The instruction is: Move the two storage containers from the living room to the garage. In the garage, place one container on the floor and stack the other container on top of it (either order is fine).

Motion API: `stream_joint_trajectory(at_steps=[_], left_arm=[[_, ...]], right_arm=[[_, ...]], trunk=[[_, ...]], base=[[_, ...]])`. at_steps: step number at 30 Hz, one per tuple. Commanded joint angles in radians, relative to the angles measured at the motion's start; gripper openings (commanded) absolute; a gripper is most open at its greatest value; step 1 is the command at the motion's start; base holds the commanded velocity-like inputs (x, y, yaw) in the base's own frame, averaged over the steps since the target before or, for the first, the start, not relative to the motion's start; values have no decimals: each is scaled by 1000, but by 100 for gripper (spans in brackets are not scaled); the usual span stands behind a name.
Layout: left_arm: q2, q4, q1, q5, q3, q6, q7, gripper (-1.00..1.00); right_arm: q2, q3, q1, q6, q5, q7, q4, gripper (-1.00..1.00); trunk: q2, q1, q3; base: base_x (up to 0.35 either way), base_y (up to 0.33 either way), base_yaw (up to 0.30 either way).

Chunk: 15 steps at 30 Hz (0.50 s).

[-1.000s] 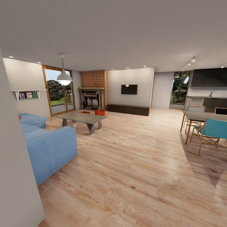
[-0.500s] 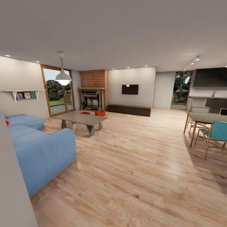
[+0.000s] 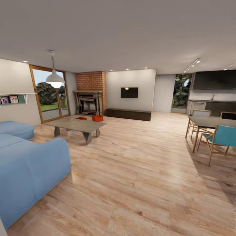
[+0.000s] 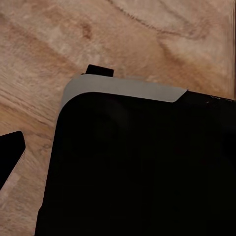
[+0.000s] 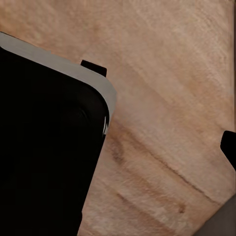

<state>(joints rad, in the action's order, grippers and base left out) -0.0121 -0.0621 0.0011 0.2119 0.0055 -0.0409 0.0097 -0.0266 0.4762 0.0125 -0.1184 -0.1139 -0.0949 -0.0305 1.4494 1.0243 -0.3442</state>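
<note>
The sofa (image 3: 29, 170) lies at the near left of the living room floor (image 3: 137, 170). Beyond it stands the low table (image 3: 76, 125), under the hanging lamp (image 3: 55, 78). Behind that table two storage containers (image 3: 97, 118) rest on the floor just before the fireplace (image 3: 88, 103), one (image 3: 81, 118) left of the other. Glass doors (image 3: 49, 95) are left of the fireplace; a wall screen (image 3: 129, 92) and long low cabinet (image 3: 128, 114) are to its right. The dining table (image 3: 209, 123) and chairs (image 3: 221, 139) stand at far right, with the kitchen behind them. No gripper can be made out to place these against.
</note>
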Motion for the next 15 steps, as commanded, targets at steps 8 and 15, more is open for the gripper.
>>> stream_joint_trajectory(at_steps=[8, 15], left_arm=[[0, -1, 0, 7, 0, 2, 1, 100], [0, -1, 0, 7, 1, 5, 1, 100]], right_arm=[[1, 9, 1, -6, -10, 0, -3, 100], [1, 9, 1, -4, -10, 0, -3, 100]], trunk=[[1, 1, -4], [1, 1, -5]], base=[[326, 0, -209], [326, 0, -26]])
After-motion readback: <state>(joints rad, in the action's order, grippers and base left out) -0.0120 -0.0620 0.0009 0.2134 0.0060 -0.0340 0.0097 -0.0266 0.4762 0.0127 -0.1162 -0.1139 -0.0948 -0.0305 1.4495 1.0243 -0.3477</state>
